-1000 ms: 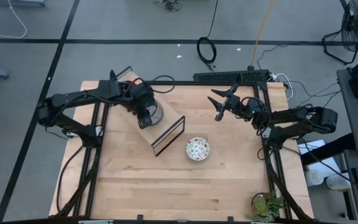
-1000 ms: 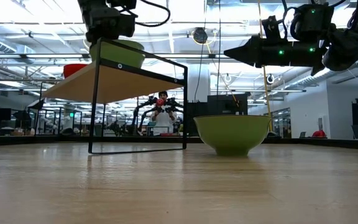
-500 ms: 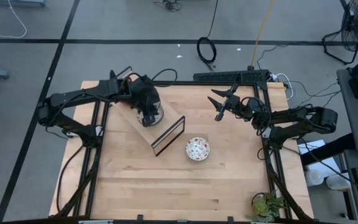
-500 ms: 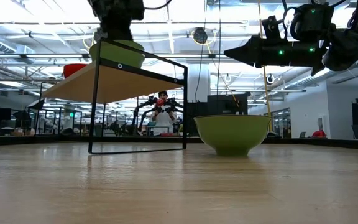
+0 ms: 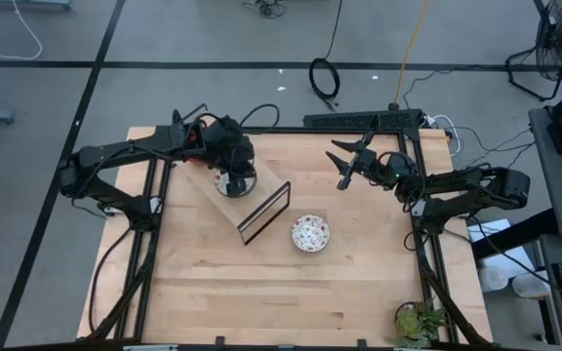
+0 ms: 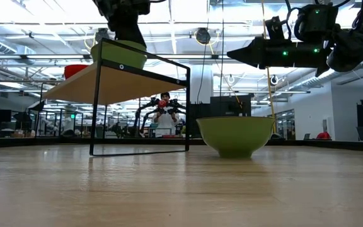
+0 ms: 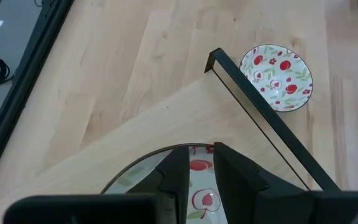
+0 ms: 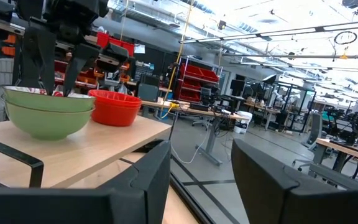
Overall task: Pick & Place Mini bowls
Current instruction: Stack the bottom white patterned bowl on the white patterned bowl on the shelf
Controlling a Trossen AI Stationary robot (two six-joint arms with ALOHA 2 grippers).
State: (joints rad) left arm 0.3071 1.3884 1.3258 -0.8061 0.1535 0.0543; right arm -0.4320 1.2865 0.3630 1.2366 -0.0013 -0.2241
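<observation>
The pale wooden table [image 5: 261,283] carries a small black-framed shelf [image 5: 261,210] (its wooden top tilted in the high view); just beside it, directly on the table, sits one patterned mini bowl [image 5: 310,233]; the shelf bears stacked patterned bowls [image 8: 47,112] and red bowls [image 8: 115,107].

Robotics lab / industrial workshop floor, open-plan.
Wooden table [image 5: 261,283] on a black metal frame over grey concrete marked with dark tape lines; cables [image 5: 325,78] and a floor fan [image 5: 557,44] nearby. Behind: exposed ceiling trusses with strip lights [image 6: 188,44], red storage bins [image 8: 197,78], more workbenches, a person [image 6: 164,120] at another robot rig.
</observation>
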